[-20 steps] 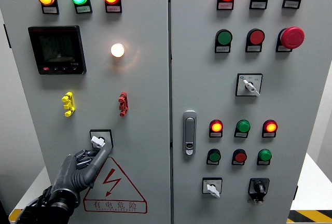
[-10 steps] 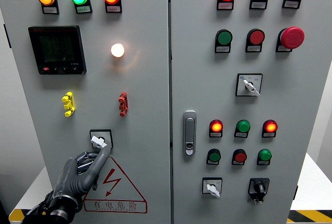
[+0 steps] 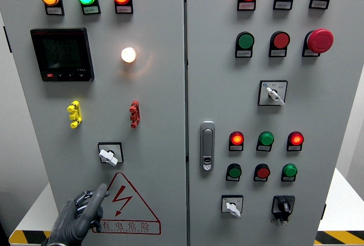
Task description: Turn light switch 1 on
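Observation:
The rotary switch (image 3: 109, 154) sits in a black square frame on the left cabinet door, its white knob pointing up-left. Above it a round white lamp (image 3: 128, 54) glows. My left hand (image 3: 79, 220) is at the lower left, below the switch and apart from it. Its dark fingers are loosely extended against the door beside the warning triangle (image 3: 126, 206) and hold nothing. My right hand does not show.
Yellow (image 3: 74, 114) and red (image 3: 135, 114) toggle handles sit above the switch, with a dark meter display (image 3: 62, 54) higher up. The right door carries several lamps, buttons and selector switches, a door handle (image 3: 207, 146) and a red emergency button (image 3: 319, 40).
My left hand has dropped from the rotary switch, where a fingertip touched the knob, down to the lower left. The lamp stays lit.

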Tool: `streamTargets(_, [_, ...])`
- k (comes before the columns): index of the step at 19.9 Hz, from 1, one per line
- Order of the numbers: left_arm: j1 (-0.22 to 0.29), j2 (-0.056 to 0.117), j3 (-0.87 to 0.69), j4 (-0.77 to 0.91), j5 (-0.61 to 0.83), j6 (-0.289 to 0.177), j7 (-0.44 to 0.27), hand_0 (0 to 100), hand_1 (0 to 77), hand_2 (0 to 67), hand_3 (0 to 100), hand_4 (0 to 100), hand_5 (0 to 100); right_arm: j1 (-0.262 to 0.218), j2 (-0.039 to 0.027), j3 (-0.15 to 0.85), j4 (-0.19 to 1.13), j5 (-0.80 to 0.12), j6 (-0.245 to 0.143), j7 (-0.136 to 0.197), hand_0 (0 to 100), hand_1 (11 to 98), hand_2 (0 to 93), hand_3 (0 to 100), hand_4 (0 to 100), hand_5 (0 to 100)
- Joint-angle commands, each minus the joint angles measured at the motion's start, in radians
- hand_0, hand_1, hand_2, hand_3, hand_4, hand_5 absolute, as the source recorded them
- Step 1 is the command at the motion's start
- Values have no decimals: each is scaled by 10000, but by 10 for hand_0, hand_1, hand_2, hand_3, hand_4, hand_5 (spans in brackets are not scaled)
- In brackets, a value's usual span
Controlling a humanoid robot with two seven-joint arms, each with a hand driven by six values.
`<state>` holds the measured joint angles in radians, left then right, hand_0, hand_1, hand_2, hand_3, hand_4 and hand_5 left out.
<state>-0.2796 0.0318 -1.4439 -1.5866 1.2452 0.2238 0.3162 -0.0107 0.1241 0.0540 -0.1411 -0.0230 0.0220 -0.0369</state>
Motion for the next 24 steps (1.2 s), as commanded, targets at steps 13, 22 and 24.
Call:
streamTargets(13, [1877, 708, 2777, 5382, -3121, -381, -3037, 0, 291, 301, 577, 761, 702, 0, 1, -3, 0, 0, 10, 0, 0, 198, 0, 197, 194, 105])
streamTargets(22, [1493, 1032, 6750, 10689, -6728, -2753, -5400, 0, 187, 293, 564, 737, 703, 0, 1, -3, 0, 0, 10, 0, 0, 184, 0, 198, 194, 105])
streamTargets(24, [1447, 849, 7593, 11948, -7158, -3721, -5783, 0, 154, 289, 513, 693, 663, 0, 1, -3, 0, 0, 10, 0, 0, 192, 0, 198, 194, 105])
